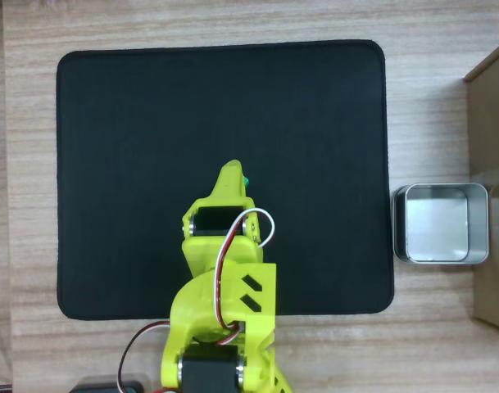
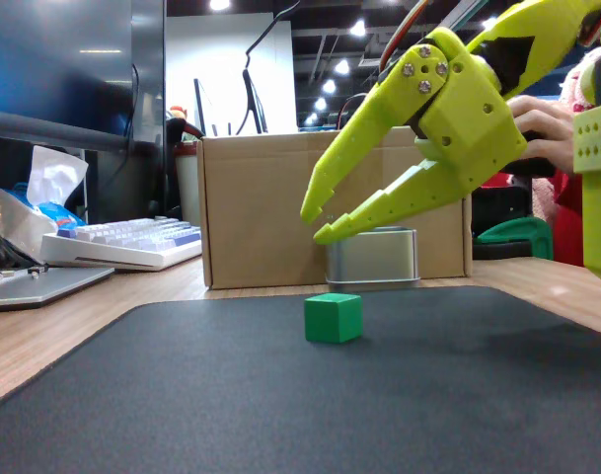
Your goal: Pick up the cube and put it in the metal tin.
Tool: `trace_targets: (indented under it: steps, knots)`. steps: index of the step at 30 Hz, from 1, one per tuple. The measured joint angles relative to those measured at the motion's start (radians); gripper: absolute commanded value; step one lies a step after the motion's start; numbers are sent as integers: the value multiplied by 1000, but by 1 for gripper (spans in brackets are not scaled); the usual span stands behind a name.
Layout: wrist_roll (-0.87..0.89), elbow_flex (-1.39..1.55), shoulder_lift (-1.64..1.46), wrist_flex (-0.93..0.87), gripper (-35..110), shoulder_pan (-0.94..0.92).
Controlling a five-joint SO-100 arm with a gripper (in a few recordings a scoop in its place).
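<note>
Small solid green cube (image 2: 333, 317) sits on the black rectangular mat (image 1: 134, 164), roughly mid-mat; in the overhead view only a sliver of green (image 1: 246, 182) shows just past the right side of the pincer tip. Cube rests flat, nothing touching it.

Yellow-green two-finger pincer (image 2: 314, 222) hangs in the air above the mat, tips pointing down and to the left in the fixed view. Fingers are apart with a clear gap between the tips, nothing held. Tips stand above the cube and clear of it; from above, the pincer (image 1: 230, 173) covers most of the cube.

Shiny silver square metal tin (image 1: 442, 223) with rounded corners stands on the pale wood-grain surface (image 1: 233, 20), just off the right edge of the mat in the overhead view, well apart from the cube. Its pale base shows nothing inside. In the fixed view the tin (image 2: 372, 256) appears behind the cube, in front of a brown cardboard box (image 2: 256, 202).

A white keyboard (image 2: 122, 243) lies at the far left of the fixed view.
</note>
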State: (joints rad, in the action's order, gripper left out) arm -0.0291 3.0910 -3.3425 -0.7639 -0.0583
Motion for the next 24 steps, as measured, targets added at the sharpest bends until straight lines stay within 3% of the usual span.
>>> trace_targets:
  steps: [2,16,18,24]
  knots:
    - [-115,-5,0,-51,13,0]
    - [-416,-327,3,-325,25,-97]
    - [-482,-379,57,-345,33,-97]
    - [-606,-517,448,-362,34,-28]
